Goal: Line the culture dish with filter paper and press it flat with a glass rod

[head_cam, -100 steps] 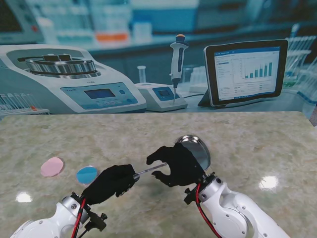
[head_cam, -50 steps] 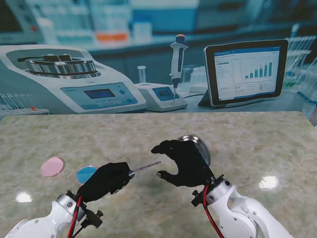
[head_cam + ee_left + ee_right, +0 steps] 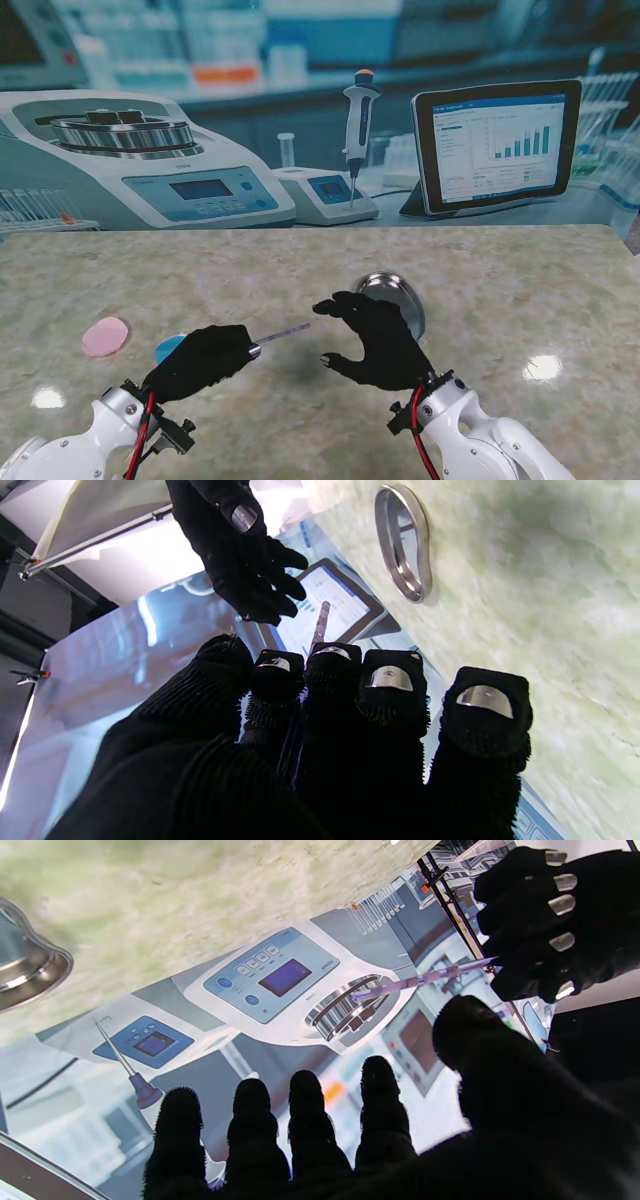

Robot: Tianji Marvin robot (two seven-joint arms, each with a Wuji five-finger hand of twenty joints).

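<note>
No readable text; backdrop tablet point(image 3: 497, 147) shows a bar chart, balance display point(image 3: 200, 189) and its panel point(image 3: 271, 975) print too small.

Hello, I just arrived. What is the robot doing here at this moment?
The left robot hand is shut on a glass rod, which points toward the right robot hand. That robot hand is open, fingers apart, not touching the rod. A metal culture dish sits on the table just beyond it. A pink paper disc and a blue one lie to the left, not yet in the dish.
</note>
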